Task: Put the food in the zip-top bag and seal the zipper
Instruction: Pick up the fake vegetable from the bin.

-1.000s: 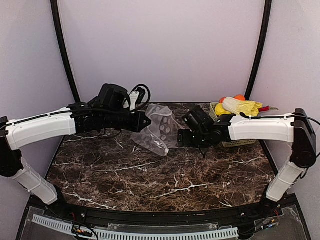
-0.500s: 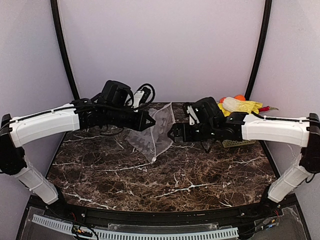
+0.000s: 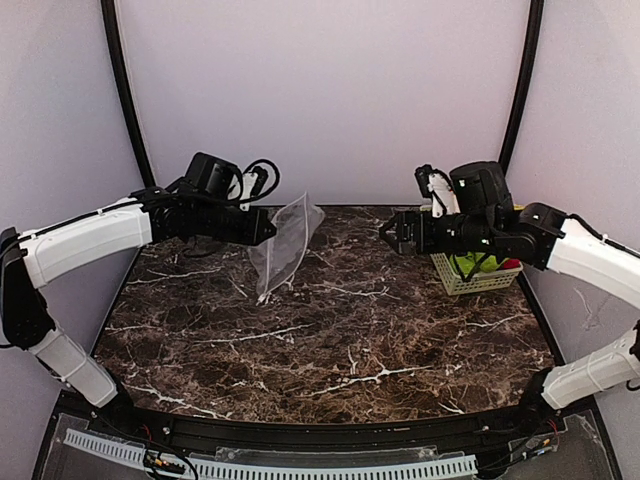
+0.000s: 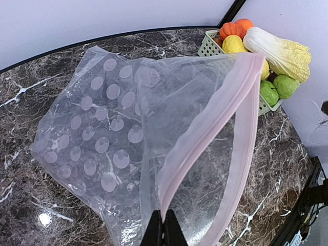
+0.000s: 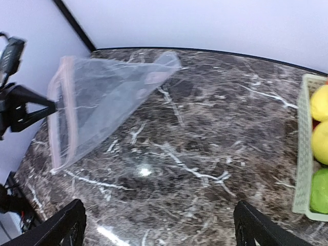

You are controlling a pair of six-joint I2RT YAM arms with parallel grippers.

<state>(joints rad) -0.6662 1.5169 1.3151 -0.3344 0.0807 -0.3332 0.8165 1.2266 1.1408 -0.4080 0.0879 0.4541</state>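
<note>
My left gripper (image 3: 270, 228) is shut on the zipper (image 4: 215, 110), pinching one lip of the pink strip at the fingertips (image 4: 164, 233). The zip-top bag (image 3: 284, 243) hangs from it above the table, its mouth gaping open (image 4: 102, 128). It also shows in the right wrist view (image 5: 102, 95). My right gripper (image 3: 390, 232) is open and empty, well right of the bag, its fingers (image 5: 69, 225) wide apart over bare table. The food sits in the basket: cabbage (image 4: 279, 51), tomato (image 4: 236, 26), lemon (image 4: 233, 45), green pear (image 4: 279, 87). No slider tab shows.
The pale green mesh basket (image 3: 470, 282) stands at the table's right rear, partly hidden by my right arm; its rim (image 5: 303, 154) shows in the right wrist view. Dark marble table (image 3: 330, 340) lies between the arms. Black frame posts (image 3: 122, 90) stand at the back corners.
My right gripper has let go of the bag, opened and drawn back right toward the basket. My left gripper has carried the bag left; it now hangs from that gripper alone.
</note>
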